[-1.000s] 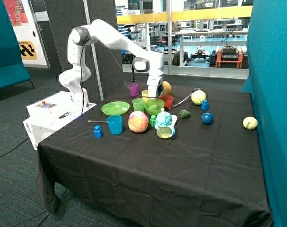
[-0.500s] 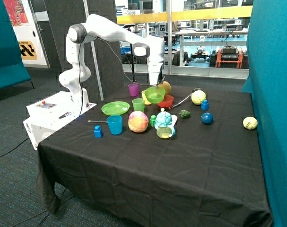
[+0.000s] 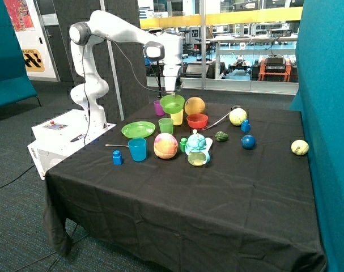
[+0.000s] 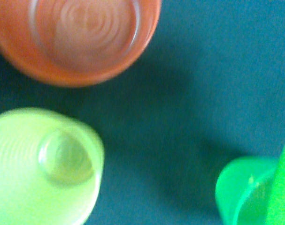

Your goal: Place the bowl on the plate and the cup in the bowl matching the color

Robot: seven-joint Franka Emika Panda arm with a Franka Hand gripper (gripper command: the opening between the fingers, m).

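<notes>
A: Start with the big things. What stands where?

B: A desk (image 3: 217, 198) under a black cloth carries everything. The white Franka arm (image 3: 120, 35) reaches over its far side. On the cloth near the arm's base lies the flat, round, bright-green plastic plate (image 3: 138, 130), with nothing on it.

A: And the bowl?

B: The small, round, light-green plastic bowl (image 3: 172, 103) hangs in the air, clear of the cloth, above the yellow cup (image 3: 177, 117) and beside the red-orange bowl (image 3: 197, 120). The end effector (image 3: 171, 92) pinches its rim from above.

A: The matching cup?

B: The small light-green plastic tumbler (image 3: 166, 125) stands upright on the cloth, between the plate and the spot below the lifted bowl. The wrist view shows it too (image 4: 241, 197), near the yellow cup (image 4: 43, 164).

A: So which step is this?

B: I judge it the carry of the bowl to the plate; the cup's turn is not begun. Next the bowl must travel across above the tumbler without knocking it, then come down level on the plate's middle before release.
</notes>
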